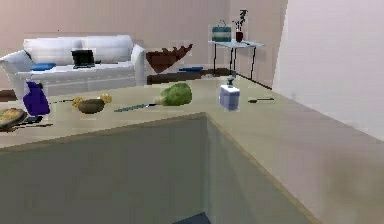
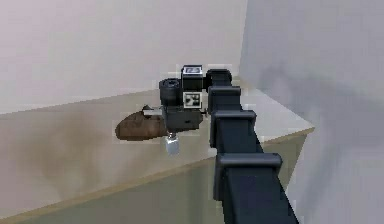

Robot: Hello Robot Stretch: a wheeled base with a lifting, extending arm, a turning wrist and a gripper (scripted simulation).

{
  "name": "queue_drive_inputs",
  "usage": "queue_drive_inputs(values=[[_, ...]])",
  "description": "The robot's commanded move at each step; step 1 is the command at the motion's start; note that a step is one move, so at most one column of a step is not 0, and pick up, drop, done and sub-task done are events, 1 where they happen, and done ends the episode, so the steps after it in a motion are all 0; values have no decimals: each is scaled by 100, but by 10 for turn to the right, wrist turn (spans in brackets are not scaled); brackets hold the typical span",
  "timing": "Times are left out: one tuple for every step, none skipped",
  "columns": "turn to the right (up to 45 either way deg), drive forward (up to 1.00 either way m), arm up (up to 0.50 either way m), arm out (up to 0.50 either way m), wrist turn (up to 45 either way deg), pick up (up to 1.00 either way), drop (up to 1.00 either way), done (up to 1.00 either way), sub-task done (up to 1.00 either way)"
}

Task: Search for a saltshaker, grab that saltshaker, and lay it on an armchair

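While the arm (image 2: pixel 235 150) reaches over the counter (image 2: pixel 70 150), we flag a botched grab.
Gripper (image 2: pixel 170 136) sits by a brown lump (image 2: pixel 138 127); small pale thing (image 2: pixel 173 147) at its tip, maybe the saltshaker, unconfirmed. Fingers spread or pressed, holding anything or not: we cannot tell. Lifting could nudge the lump or drop the pale thing off the counter edge.

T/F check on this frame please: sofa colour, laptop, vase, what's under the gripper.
1. The sofa is white. True.
2. A laptop sits on the sofa. True.
3. The vase on the counter is red. False: it is red, but on the side table.
4. The gripper has only bare floor behind it. False: it is at the counter with a brown lump lying by it, so I cannot tell whether it holds anything.
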Motion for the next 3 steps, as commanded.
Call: queue_drive_inputs(values=[[0,0,-16,0,0,0,0,0,0],[0,0,0,0,0,100,0,0,0],[0,0,10,0,0,0,0,0,0]])
